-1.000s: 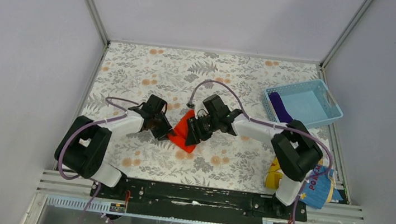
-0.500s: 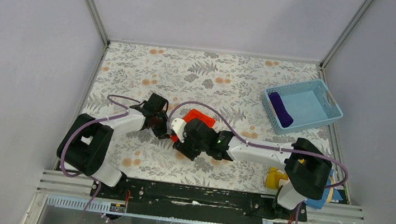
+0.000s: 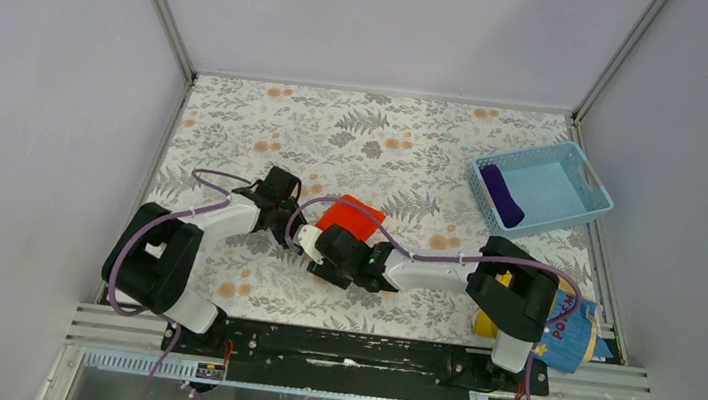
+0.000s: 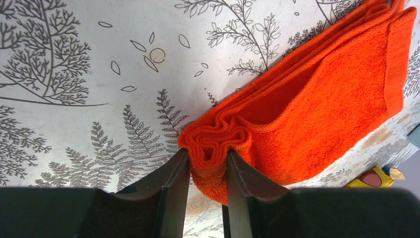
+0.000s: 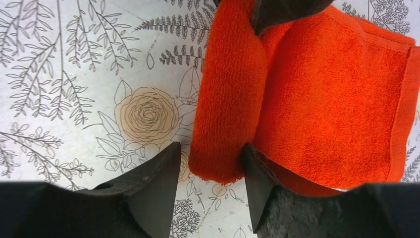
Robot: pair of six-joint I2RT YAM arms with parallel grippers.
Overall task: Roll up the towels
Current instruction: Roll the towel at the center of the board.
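Two grippers meet the orange towel (image 3: 352,216) at mid-frame: the left gripper (image 4: 207,155) pinches the roll's end, while the right gripper (image 5: 209,148) straddles the other end, jaws loose. The purple towel (image 3: 501,197) lies in the basket (image 3: 561,183), upper right.

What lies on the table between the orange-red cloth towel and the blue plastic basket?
Nothing: in the top view, only bare floral table cover separates the orange-red cloth towel from the blue plastic basket.

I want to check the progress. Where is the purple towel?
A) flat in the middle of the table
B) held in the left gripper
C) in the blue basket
C: the purple towel lies rolled up inside the blue basket.
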